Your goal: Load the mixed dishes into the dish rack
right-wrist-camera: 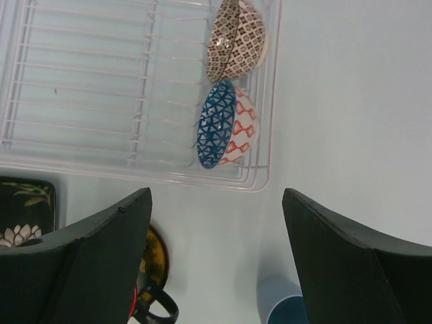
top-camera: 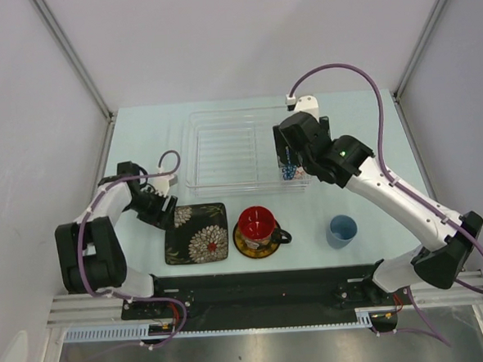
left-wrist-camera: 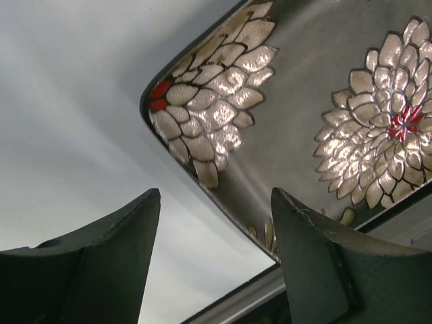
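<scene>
The clear dish rack [top-camera: 223,149] stands at mid table. In the right wrist view the rack [right-wrist-camera: 101,88] holds the beige patterned bowl [right-wrist-camera: 236,40] and the blue patterned bowl [right-wrist-camera: 226,125] on edge at its right end. My right gripper [top-camera: 287,158] hovers open and empty above them [right-wrist-camera: 216,202]. The black floral plate [top-camera: 197,233] lies flat in front. My left gripper [top-camera: 168,212] is open at its left edge, the rim between the jaws [left-wrist-camera: 214,202]. The red-inside cup [top-camera: 257,223] sits on the yellow-brown saucer [top-camera: 244,248]. The light blue cup [top-camera: 341,231] stands at the right.
White walls and metal frame posts close in the table on the left, back and right. The arm bases and a black rail run along the near edge [top-camera: 256,291]. The rack's left and middle slots hold nothing.
</scene>
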Robot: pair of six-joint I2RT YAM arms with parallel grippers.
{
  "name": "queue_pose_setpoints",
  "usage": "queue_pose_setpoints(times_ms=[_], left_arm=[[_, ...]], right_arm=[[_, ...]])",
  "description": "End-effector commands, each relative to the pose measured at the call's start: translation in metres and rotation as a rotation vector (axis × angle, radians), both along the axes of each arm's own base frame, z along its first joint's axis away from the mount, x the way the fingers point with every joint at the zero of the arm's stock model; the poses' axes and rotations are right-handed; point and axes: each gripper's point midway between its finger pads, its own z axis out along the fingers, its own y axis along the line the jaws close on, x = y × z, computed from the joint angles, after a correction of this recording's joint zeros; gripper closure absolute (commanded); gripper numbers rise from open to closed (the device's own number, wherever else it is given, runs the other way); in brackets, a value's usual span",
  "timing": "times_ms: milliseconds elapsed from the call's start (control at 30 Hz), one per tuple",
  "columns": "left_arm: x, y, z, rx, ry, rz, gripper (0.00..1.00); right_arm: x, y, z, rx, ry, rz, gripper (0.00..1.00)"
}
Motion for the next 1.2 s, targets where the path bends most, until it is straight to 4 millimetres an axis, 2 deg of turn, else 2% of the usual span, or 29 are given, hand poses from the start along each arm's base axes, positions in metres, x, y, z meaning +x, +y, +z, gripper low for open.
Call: queue_pose_setpoints(times_ms=[0,267,367,433,467,500,533,600,633,767,800,933,1033,1133,1167], left_arm=[[0.015,-0.010,-0.008,-0.077,-0.008,-0.025,0.29],[0.026,-0.013,-0.028,-0.116,0.020,-0.036,0.30],[0.028,-0.013,-0.034,-0.131,0.022,-0.037,0.30],[0.029,-0.014,-0.039,-0.153,0.037,-0.037,0.34],[0.029,-0.013,-0.041,-0.159,0.041,-0.030,0.38],[0.030,-0.014,-0.042,-0.169,0.041,-0.034,0.51],[0.030,-0.015,-0.045,-0.184,0.051,-0.032,0.58],[0.031,-0.013,-0.047,-0.195,0.057,-0.022,0.75],[0.031,-0.014,-0.047,-0.209,0.067,-0.023,0.79],[0.034,-0.007,-0.047,-0.217,0.071,-0.011,0.93],[0.035,-0.006,-0.046,-0.218,0.068,-0.010,1.00],[0.038,0.002,-0.039,-0.224,0.058,0.009,1.00],[0.043,0.008,-0.022,-0.232,0.030,0.026,1.00],[0.051,0.014,0.010,-0.246,-0.025,0.038,1.00],[0.059,0.016,0.024,-0.244,-0.060,0.039,1.00]], right_arm=[[-0.013,0.020,0.016,0.089,-0.032,0.070,0.17],[-0.029,0.054,0.030,0.121,-0.051,0.219,0.19],[-0.044,0.081,0.035,0.151,-0.018,0.381,0.20],[-0.057,0.103,0.027,0.182,0.059,0.504,0.19],[-0.059,0.110,0.031,0.194,0.069,0.537,0.19],[-0.062,0.116,0.028,0.197,0.094,0.561,0.19],[-0.060,0.124,0.018,0.187,0.125,0.566,0.19],[-0.055,0.129,0.014,0.172,0.133,0.559,0.20],[-0.052,0.132,0.007,0.155,0.142,0.550,0.20],[-0.044,0.135,0.002,0.131,0.141,0.533,0.21],[-0.042,0.134,0.000,0.125,0.143,0.530,0.21],[-0.040,0.135,-0.005,0.119,0.150,0.526,0.21],[-0.038,0.136,-0.011,0.108,0.152,0.522,0.22],[-0.034,0.136,-0.015,0.091,0.145,0.524,0.22],[-0.033,0.136,-0.015,0.093,0.144,0.522,0.22]])
